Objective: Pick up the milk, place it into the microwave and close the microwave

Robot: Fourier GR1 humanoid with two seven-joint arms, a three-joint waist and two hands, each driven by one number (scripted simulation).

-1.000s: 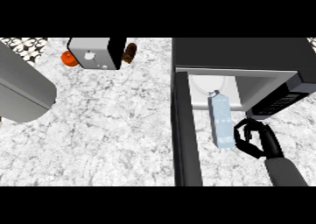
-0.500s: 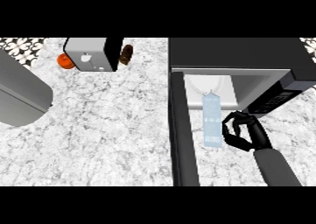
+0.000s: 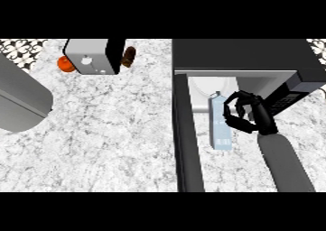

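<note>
Right now the black right hand [image 3: 249,113] has its fingers curled beside the tall pale-blue milk carton [image 3: 220,121], which stands just to its left at the mouth of the open black microwave [image 3: 245,58]. Further left, the microwave's dark door [image 3: 185,144] juts out over the white marble desk [image 3: 112,135].

Pale-blue milk [image 3: 219,121] carton at open microwave [image 3: 258,63] mouth.

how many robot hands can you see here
1: the right hand, at the open microwave, fingers curled beside the milk. A grey forearm crosses the view's left edge, but its hand is out of view.
</note>
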